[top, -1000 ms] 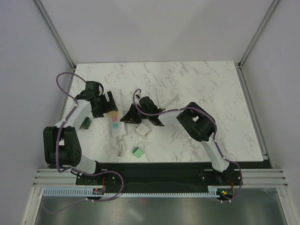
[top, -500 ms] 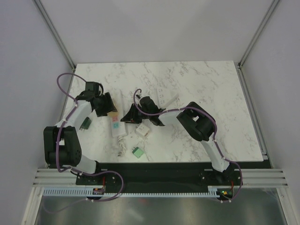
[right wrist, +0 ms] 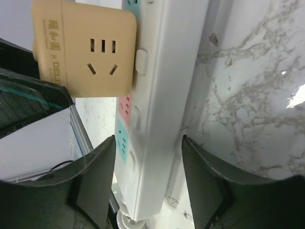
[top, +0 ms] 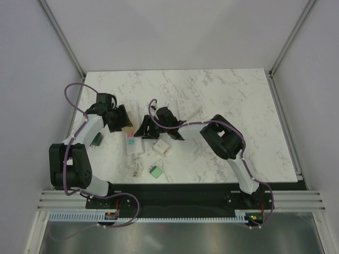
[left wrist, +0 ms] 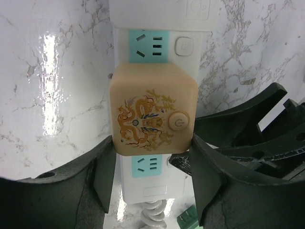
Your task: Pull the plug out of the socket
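So the arms have split the job. The left fingers [left wrist: 97,191] are closed on the plug [left wrist: 152,117] (the tan cube with the dragon print), pressing on two opposite sides. The right fingers [right wrist: 90,186] are open around the socket [right wrist: 159,119], not yet clamped, a bit toward its cord end. Makes sense to me, otherwise the strip would probably just ride along with the cube. The plug looks fully seated against the strip's face, left of centre on the marble tabletop [left wrist: 57,95]. My guess is a straight pull next.
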Action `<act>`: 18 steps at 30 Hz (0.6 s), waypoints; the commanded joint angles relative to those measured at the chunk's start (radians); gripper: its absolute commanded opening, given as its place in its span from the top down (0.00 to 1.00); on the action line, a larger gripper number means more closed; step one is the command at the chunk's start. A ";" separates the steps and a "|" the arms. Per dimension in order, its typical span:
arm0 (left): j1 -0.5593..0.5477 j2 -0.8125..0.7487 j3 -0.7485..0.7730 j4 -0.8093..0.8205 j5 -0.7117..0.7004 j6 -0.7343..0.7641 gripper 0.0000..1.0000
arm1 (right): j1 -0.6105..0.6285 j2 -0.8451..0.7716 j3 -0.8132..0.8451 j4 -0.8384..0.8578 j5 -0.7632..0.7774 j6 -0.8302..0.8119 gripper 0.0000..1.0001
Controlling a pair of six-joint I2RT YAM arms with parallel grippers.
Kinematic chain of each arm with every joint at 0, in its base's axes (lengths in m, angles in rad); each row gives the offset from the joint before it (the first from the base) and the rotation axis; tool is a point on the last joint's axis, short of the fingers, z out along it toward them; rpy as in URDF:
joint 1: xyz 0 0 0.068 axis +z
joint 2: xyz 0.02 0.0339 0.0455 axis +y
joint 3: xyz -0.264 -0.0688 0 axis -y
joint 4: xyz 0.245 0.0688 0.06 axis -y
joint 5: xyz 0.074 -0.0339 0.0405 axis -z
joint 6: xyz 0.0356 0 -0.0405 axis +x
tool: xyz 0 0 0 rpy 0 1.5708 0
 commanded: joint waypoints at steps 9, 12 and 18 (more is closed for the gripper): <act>-0.003 -0.107 -0.048 0.069 0.066 0.034 0.98 | -0.089 0.047 0.181 -0.129 -0.077 -0.063 0.32; -0.003 -0.114 -0.050 0.074 0.073 0.034 0.98 | -0.092 0.066 0.212 -0.132 -0.089 -0.062 0.32; -0.003 -0.130 -0.057 0.085 0.081 0.034 0.98 | -0.091 0.101 0.221 -0.113 -0.102 -0.036 0.37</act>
